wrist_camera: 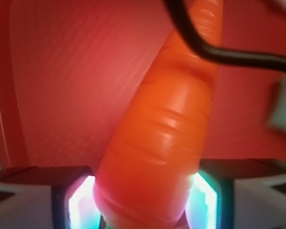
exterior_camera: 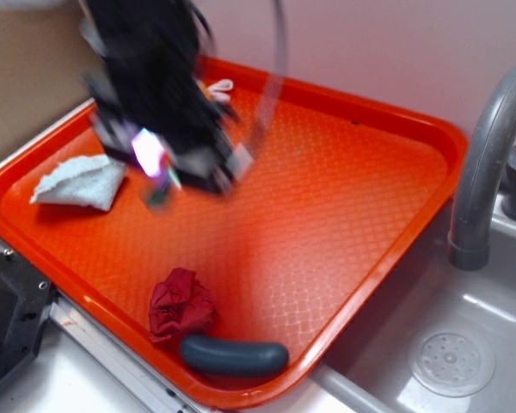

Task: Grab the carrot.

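Gripper [wrist_camera: 143, 202]: my 2 fingers [wrist_camera: 81, 202] pinch the carrot [wrist_camera: 157, 138].
Position: I hang above the orange tray [exterior_camera: 344, 172].

We count one carrot [wrist_camera: 157, 138], big and orange in the wrist view, with a glowing finger [wrist_camera: 81, 202] on each side, so two fingers of one gripper [wrist_camera: 143, 202]. We count one orange tray [exterior_camera: 430, 138]. On it we see one red cloth ball [exterior_camera: 181, 303] near the front edge, one dark grey-blue capsule [exterior_camera: 234, 356] right at the front edge, and one white rag [exterior_camera: 82, 182] near the left edge. We see one small white thing [exterior_camera: 219, 87] at the back edge. Beside the tray we count one grey tap [exterior_camera: 482, 172] and one sink drain [exterior_camera: 450, 361]
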